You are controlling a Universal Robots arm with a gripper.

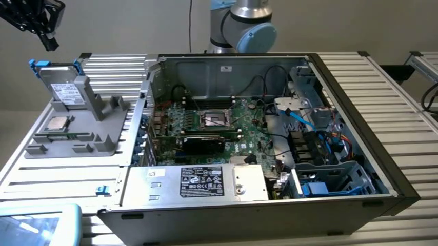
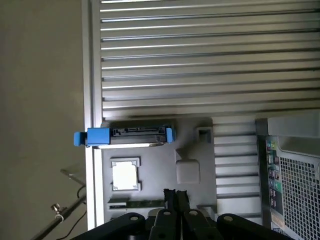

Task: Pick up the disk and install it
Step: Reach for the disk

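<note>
Hand [image 2: 175, 193] closed, empty, one disk [image 2: 131, 135], one chip [image 2: 125, 176] just beside

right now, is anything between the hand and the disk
Nothing visible stands in the way. The shut hand hangs in open air above the disk, apart from it. The disk stands on edge at the end of the grey holder, with its top edge uncovered.

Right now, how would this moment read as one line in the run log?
end effector: shut, empty, above the grey holder | disk: propped in it, not yet picked up | computer case: open
</note>
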